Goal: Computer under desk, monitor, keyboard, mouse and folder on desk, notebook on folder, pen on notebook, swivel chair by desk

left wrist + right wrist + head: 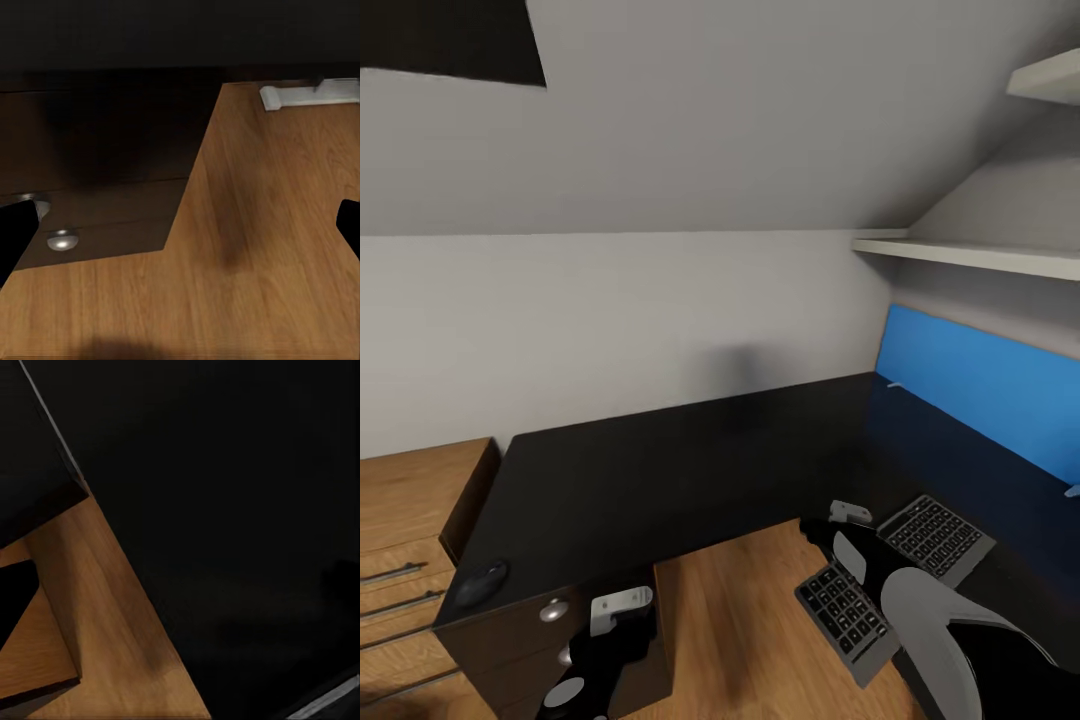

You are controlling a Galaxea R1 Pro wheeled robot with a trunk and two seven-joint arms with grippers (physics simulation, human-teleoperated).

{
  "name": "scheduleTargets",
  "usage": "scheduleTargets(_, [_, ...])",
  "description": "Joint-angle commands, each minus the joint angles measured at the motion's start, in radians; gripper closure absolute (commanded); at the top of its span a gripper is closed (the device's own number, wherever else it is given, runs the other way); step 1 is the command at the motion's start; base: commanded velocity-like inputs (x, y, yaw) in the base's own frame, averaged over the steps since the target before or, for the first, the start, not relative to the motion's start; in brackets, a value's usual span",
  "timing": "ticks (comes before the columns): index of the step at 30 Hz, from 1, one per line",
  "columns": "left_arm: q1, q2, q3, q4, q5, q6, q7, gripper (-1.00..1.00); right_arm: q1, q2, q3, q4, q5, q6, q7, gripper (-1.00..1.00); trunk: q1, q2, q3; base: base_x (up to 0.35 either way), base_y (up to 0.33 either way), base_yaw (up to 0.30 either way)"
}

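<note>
The black L-shaped surface of the desk (690, 470) runs from a light wooden cabinet (410, 530) on the left round to a blue back panel (980, 385) on the right, under a sloping ceiling and two pale wall shelves (970, 257).

The mouse (480, 580) sits alone on the near left corner of the surface, just above the black drawer unit (520, 640) with its round silver knobs (62, 241).

The keyboard (933, 537) is at the right. One stretch of its dark keys lies over the surface, below the blue panel. A second stretch, tilted, juts out over the wooden floor (740, 610). The right arm (930, 615) crosses between the two stretches.

The right end effector (847, 535) is at the keyboard's middle. Whether it grips the keyboard cannot be told from the head view. The right wrist view gives little more than dark surface, floor and one black finger (11, 600).

The left end effector (180, 232) hangs low in front of the drawer unit. Its two black fingertips (13, 234) are spread wide at opposite edges of the left wrist view, with nothing between them but floorboards and part of the drawer unit.

A dark window (455, 40) sits in the ceiling slope at upper left.
</note>
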State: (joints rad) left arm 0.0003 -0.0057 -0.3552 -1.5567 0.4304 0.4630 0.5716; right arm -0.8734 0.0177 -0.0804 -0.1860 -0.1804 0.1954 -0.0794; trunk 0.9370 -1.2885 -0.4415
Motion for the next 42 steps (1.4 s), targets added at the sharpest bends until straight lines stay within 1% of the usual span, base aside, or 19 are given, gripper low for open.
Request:
scheduleTargets(1, [0.000, 0.000, -0.001, -0.002, 0.009, 0.002, 0.008, -1.00, 0.001, 0.001, -0.015, 0.025, -0.007, 0.009, -0.005, -1.00, 0.000, 0.000, -0.001, -0.119, 0.000, 0.000])
scheduleTargets(14, [0.000, 0.000, 0.000, -0.002, 0.008, 0.001, 0.008, -1.00, 0.001, 0.001, -0.015, 0.021, -0.007, 0.008, -0.004, -1.00, 0.000, 0.000, -0.001, -0.016, 0.000, 0.000])
scheduleTargets(19, [0.000, 0.000, -0.001, -0.002, 0.008, 0.000, 0.008, -1.00, 0.001, 0.002, -0.012, 0.018, -0.007, -0.009, -0.006, -1.00, 0.000, 0.000, -0.001, 0.000, 0.000, 0.000])
scheduleTargets(21, [0.000, 0.000, -0.001, -0.002, 0.008, 0.000, 0.008, -1.00, 0.001, 0.006, -0.012, 0.013, -0.007, -0.019, -0.006, -1.00, 0.000, 0.000, -0.001, 0.000, 0.000, 0.000])
scheduleTargets(22, [0.000, 0.000, -0.001, -0.001, 0.008, 0.000, 0.008, -1.00, 0.001, 0.014, -0.010, -0.006, -0.005, -0.023, -0.006, -1.00, 0.000, 0.000, -0.001, 0.000, 0.000, 0.000])
scheduleTargets(24, [0.000, 0.000, -0.001, -0.001, 0.008, -0.001, 0.008, -1.00, 0.001, 0.020, -0.006, -0.029, 0.000, -0.023, -0.007, -1.00, 0.000, 0.000, -0.001, 0.000, 0.000, 0.000])
scheduleTargets(25, [0.000, 0.000, -0.001, -0.001, 0.008, -0.001, 0.008, -1.00, 0.007, 0.036, 0.007, -0.131, 0.025, -0.018, -0.012, -1.00, 0.000, 0.000, -0.001, 0.000, 0.000, 0.000])
scheduleTargets(26, [0.000, 0.000, -0.001, -0.001, 0.008, -0.001, 0.008, -1.00, 0.011, 0.038, 0.009, -0.158, 0.030, -0.014, -0.014, -1.00, 0.000, 0.000, -0.001, 0.000, 0.000, 0.000])
scheduleTargets(27, [0.000, 0.000, -0.003, 0.000, 0.008, -0.001, 0.008, -1.00, 0.025, 0.043, 0.011, -0.214, 0.037, 0.004, -0.019, -1.00, 0.000, 0.000, -0.001, 0.000, 0.000, 0.000])
scheduleTargets(28, [0.000, 0.000, -0.005, 0.000, 0.008, -0.001, 0.008, -1.00, 0.036, 0.044, 0.012, -0.243, 0.040, 0.017, -0.022, -1.00, 0.000, 0.000, -0.001, 0.000, 0.000, 0.000])
scheduleTargets(29, [0.000, 0.000, -0.010, 0.000, 0.008, -0.002, 0.008, -1.00, 0.065, 0.046, 0.013, -0.305, 0.043, 0.051, -0.030, -1.00, 0.000, 0.000, -0.001, 0.000, 0.000, 0.000])
scheduleTargets(30, [0.000, 0.000, -0.012, 0.000, 0.008, -0.002, 0.008, -1.00, 0.083, 0.047, 0.013, -0.339, 0.045, 0.070, -0.034, -1.00, 0.000, 0.000, -0.001, 0.000, 0.000, 0.000])
scheduleTargets(31, [0.000, 0.000, -0.016, 0.000, 0.008, -0.002, 0.008, -1.00, 0.119, 0.048, 0.014, -0.414, 0.046, 0.107, -0.043, -1.00, 0.000, 0.000, -0.001, 0.000, 0.000, 0.000])
scheduleTargets(32, [0.000, 0.000, -0.017, 0.000, 0.008, -0.002, 0.008, -1.00, 0.137, 0.049, 0.014, -0.454, 0.047, 0.123, -0.047, -1.00, 0.000, 0.000, -0.001, 0.000, 0.000, 0.000])
scheduleTargets(34, [0.000, 0.000, -0.021, 0.000, 0.008, -0.003, 0.008, -1.00, 0.208, 0.050, 0.015, -0.604, 0.046, 0.178, -0.066, -1.00, 0.000, 0.000, -0.001, 0.000, 0.000, 0.000])
scheduleTargets(36, [0.000, 0.000, -0.022, 0.000, 0.008, -0.003, 0.008, -1.00, 0.240, 0.051, 0.016, -0.663, 0.046, 0.201, -0.072, -1.00, 0.000, 0.000, -0.001, 0.000, 0.000, 0.000])
scheduleTargets(37, [0.000, 0.000, -0.023, 0.000, 0.008, -0.003, 0.008, -1.00, 0.265, 0.052, 0.016, -0.707, 0.044, 0.222, -0.076, -1.00, 0.000, 0.000, -0.001, 0.000, 0.000, 0.000])
scheduleTargets(40, [0.000, 0.000, -0.025, 0.000, 0.008, -0.003, 0.008, -1.00, 0.297, 0.053, 0.016, -0.764, 0.041, 0.249, -0.079, -1.00, 0.000, 0.000, -0.001, 0.000, 0.000, 0.000])
scheduleTargets(42, [0.000, 0.000, -0.028, 0.000, 0.007, -0.003, 0.008, -1.00, 0.308, 0.053, 0.017, -0.783, 0.041, 0.257, -0.080, -1.00, 0.000, 0.000, -0.001, 0.000, 0.000, 0.000])
